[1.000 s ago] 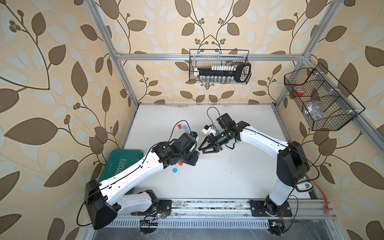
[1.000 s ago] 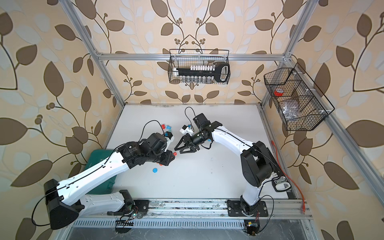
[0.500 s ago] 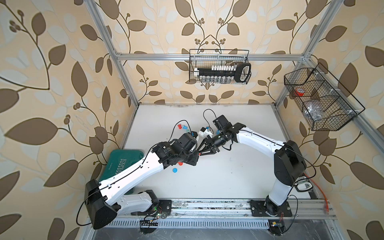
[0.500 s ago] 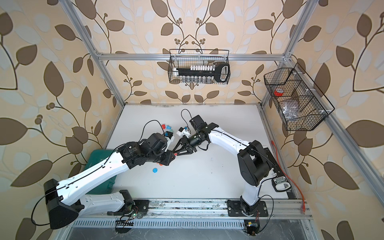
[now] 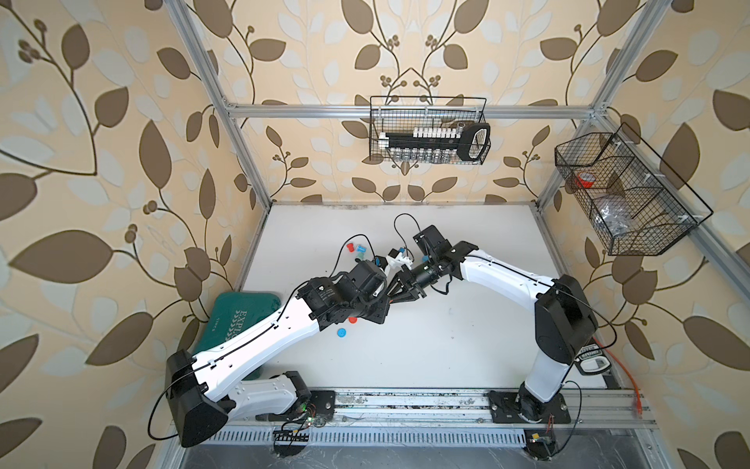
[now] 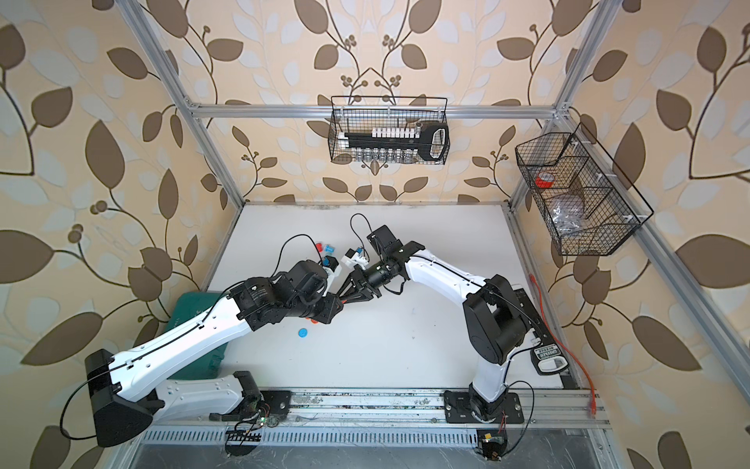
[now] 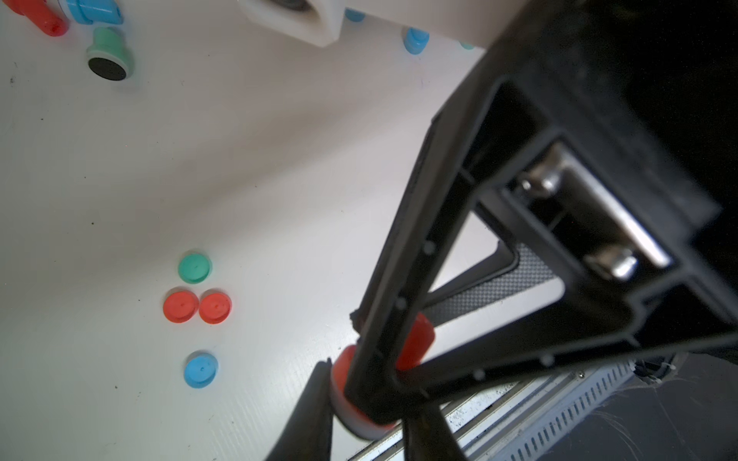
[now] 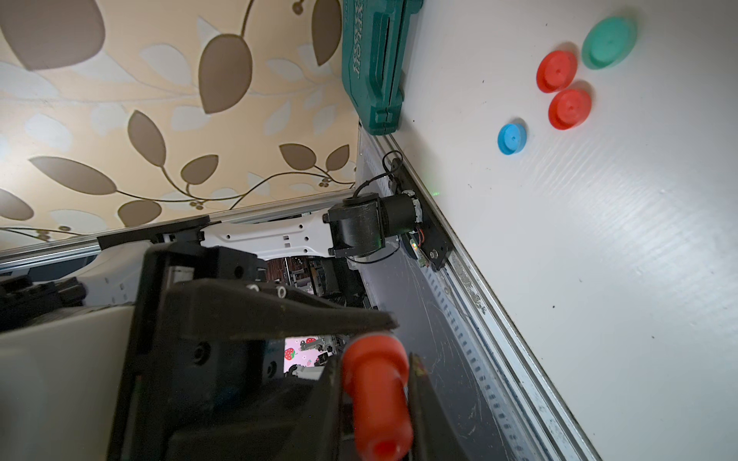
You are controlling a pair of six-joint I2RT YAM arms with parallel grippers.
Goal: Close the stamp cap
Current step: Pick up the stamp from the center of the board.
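A red stamp [image 7: 415, 339] with a white rim hangs above the table, and my left gripper [image 7: 367, 423] is shut on its wide end. My right gripper [image 8: 375, 403] comes in from the opposite side. It is shut on the stamp's red handle [image 8: 375, 391], one finger on each side. In both top views the two grippers meet over the middle of the white table [image 5: 466, 333]. Two red caps [image 7: 180, 306] [image 7: 215, 306] lie loose on the table below, touching each other. The stamp's face is hidden.
A green cap [image 7: 194, 267] and a blue cap [image 7: 201, 369] lie by the red ones. Red [image 5: 350, 248], blue [image 5: 360, 247] and green stamps [image 7: 110, 56] lie further back. A green case [image 5: 239, 316] sits at the left edge. Wire baskets [image 5: 428, 134] hang on the walls.
My right gripper has moved left to the left gripper and narrowed its jaws onto the red stamp's handle. The left arm has held still with the stamp.
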